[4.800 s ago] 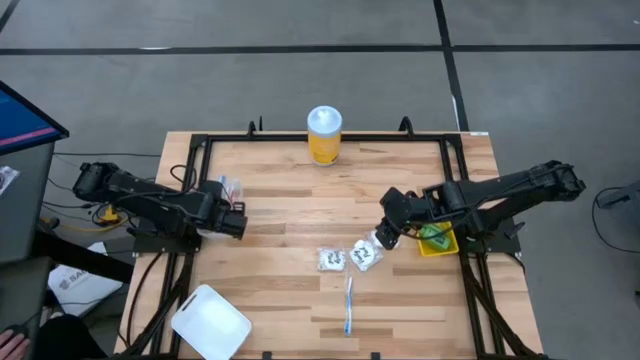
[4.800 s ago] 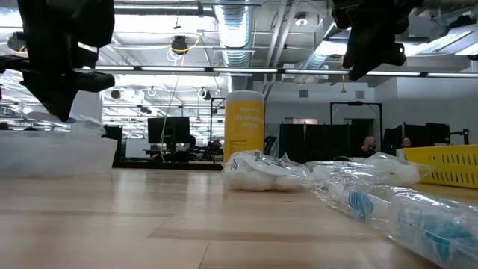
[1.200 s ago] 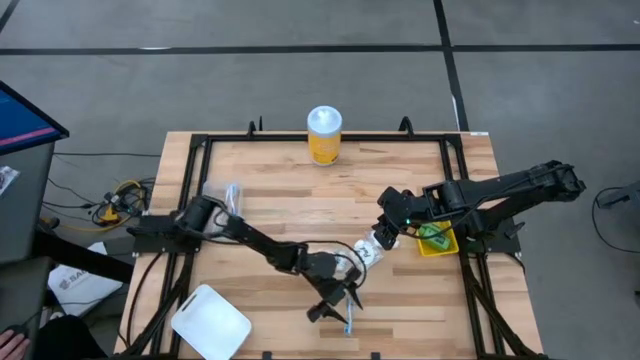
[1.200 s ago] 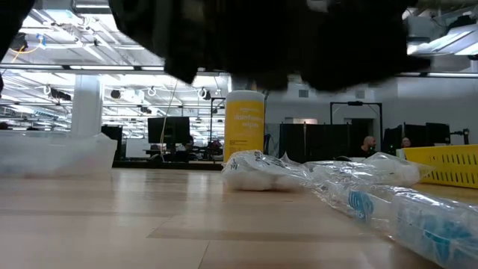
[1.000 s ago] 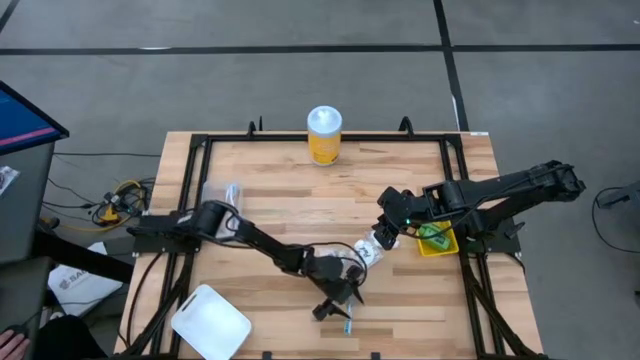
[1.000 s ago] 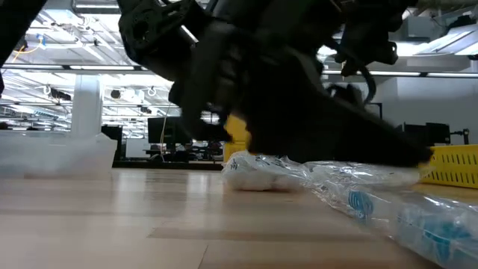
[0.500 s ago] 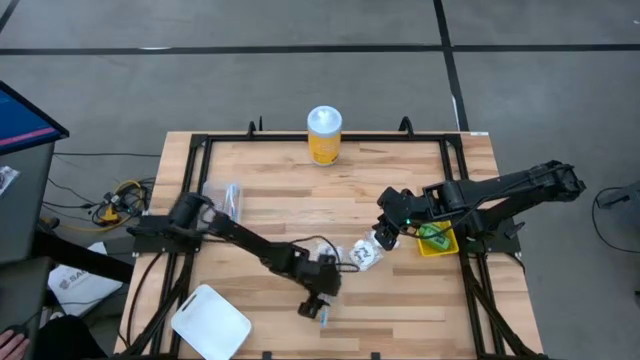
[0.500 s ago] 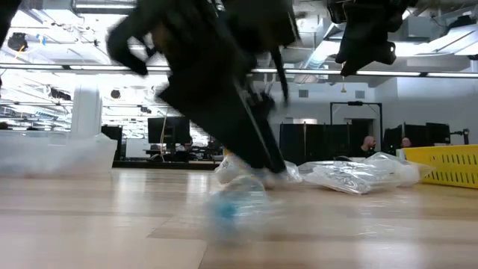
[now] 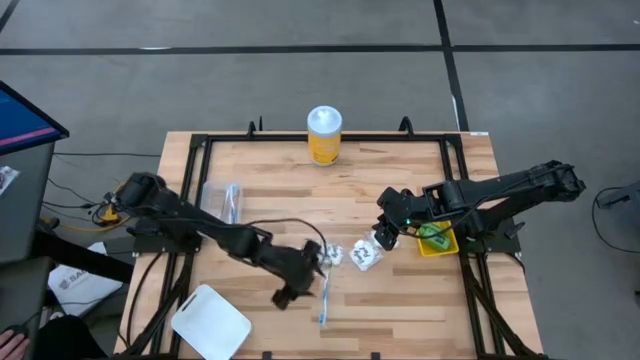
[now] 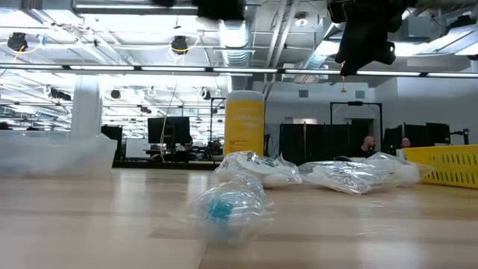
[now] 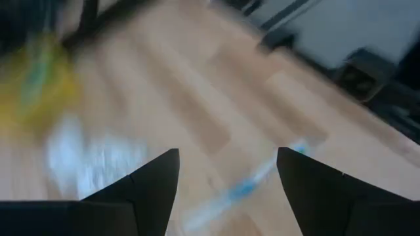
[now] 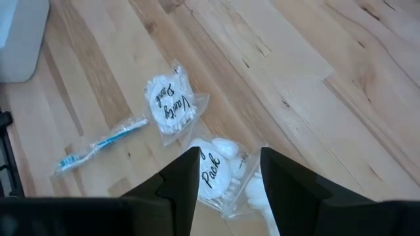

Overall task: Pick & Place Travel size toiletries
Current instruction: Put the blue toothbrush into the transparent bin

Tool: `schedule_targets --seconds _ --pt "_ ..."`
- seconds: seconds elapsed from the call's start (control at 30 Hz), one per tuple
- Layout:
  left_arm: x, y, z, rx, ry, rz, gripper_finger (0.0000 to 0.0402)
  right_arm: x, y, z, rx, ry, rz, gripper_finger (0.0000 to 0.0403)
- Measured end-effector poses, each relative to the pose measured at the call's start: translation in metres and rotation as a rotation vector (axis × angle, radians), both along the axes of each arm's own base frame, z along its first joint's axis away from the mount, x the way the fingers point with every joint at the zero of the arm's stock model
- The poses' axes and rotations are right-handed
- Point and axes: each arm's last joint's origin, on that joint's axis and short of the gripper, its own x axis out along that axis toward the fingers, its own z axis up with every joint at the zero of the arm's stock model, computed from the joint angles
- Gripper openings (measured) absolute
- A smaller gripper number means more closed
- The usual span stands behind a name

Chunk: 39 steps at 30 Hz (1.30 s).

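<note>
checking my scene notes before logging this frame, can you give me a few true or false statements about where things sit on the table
1. The tall yellow jar with a white lid stands at the far edge of the wooden table. True.
2. The slim blue toothbrush in clear wrap is clamped in the left hand. False: it lies on the table beside that hand, and the left wrist view shows the fingers apart with nothing between them.
3. The right hand hovers near the small crinkly white packets with dark print. True.
4. The yellow basket sits on the table's left side. False: it is on the right side, under the right arm.
5. The white square lid lies at the table's near left corner. True.
</note>
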Motion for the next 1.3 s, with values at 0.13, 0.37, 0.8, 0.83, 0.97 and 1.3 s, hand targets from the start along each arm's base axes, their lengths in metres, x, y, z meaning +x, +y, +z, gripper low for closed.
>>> schedule_targets --seconds 0.13,0.37,0.8,0.83,0.97,1.3 --pt "0.006 0.005 -0.002 -0.037 -0.031 -0.166 0.025 0.0 0.0 0.0 0.0 0.0 0.001 0.0154" --pt "0.025 0.014 -0.044 -0.059 0.051 -0.301 0.025 0.0 0.0 0.0 0.0 0.0 0.001 0.0154" --pt "0.058 0.005 -0.099 -0.052 0.103 -0.362 0.025 0.0 0.0 0.0 -0.001 0.002 0.001 0.0154" --pt "0.061 0.004 -0.102 -0.052 0.109 -0.362 0.025 0.0 0.0 0.0 0.0 0.001 0.001 0.0154" --pt "0.069 0.002 -0.112 -0.071 0.166 -0.31 0.025 0.0 0.0 0.0 -0.001 0.002 0.001 0.0154" --pt "0.051 0.003 -0.117 -0.206 0.521 -0.061 0.025 0.0 0.0 0.0 -0.002 0.002 0.002 0.0154"
